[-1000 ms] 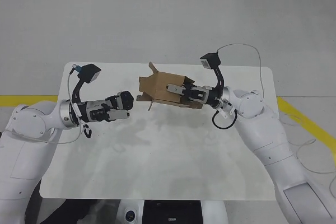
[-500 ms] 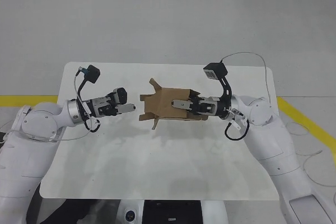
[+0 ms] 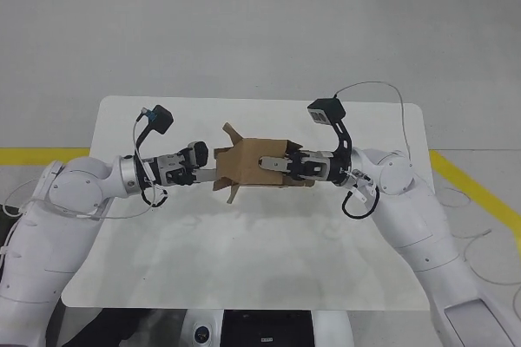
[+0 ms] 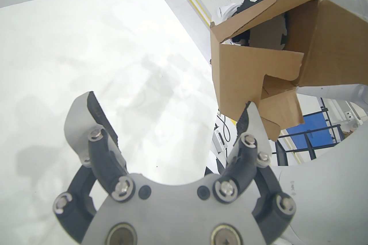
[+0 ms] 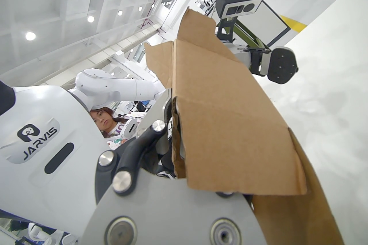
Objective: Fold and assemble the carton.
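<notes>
Brown cardboard carton (image 3: 259, 165): above white table (image 3: 243, 256), toward 12 o'clock
Right gripper (image 3: 267, 162): pinching its wall
Left gripper (image 4: 170, 105): spread beside 9 o'clock flaps
Risk: your shove twists it loose

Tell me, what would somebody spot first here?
A brown cardboard carton with loose flaps hangs above the white table, near its far side. The right arm carries it, jaws shut on one wall. The left arm sits at its flapped end with jaws open.
</notes>
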Motion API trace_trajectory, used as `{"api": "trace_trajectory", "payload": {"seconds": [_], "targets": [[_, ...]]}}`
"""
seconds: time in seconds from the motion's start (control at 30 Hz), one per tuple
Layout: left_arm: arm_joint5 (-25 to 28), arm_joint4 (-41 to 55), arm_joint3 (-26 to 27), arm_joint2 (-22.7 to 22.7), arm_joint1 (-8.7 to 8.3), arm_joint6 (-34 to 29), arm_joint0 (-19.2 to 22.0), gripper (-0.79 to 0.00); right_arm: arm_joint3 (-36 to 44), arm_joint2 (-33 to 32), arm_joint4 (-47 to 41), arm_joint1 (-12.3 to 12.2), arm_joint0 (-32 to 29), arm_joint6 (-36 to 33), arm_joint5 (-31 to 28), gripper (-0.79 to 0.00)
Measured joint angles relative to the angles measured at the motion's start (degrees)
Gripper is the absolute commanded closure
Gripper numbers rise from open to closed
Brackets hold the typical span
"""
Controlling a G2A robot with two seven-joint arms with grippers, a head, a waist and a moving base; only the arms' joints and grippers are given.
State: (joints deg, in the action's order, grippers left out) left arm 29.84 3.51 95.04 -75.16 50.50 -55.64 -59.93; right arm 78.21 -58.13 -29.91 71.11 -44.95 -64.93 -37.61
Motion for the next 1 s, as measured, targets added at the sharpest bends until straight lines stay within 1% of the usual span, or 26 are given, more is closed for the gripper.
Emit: {"api": "trace_trajectory", "payload": {"seconds": [0.5,1.0], "targets": [[0.0,1.3,-0.3,0.6,-0.02,-0.6,0.8,-0.785,-1.1,4.3,-2.0,1.2,1.9,-1.7,0.0,0.0],[0.0,1.9,-0.4,0.7,-0.1,-0.5,0.9,-0.785,-1.6,5.6,-2.5,1.5,2.7,-1.5,-0.2,0.0]]}}
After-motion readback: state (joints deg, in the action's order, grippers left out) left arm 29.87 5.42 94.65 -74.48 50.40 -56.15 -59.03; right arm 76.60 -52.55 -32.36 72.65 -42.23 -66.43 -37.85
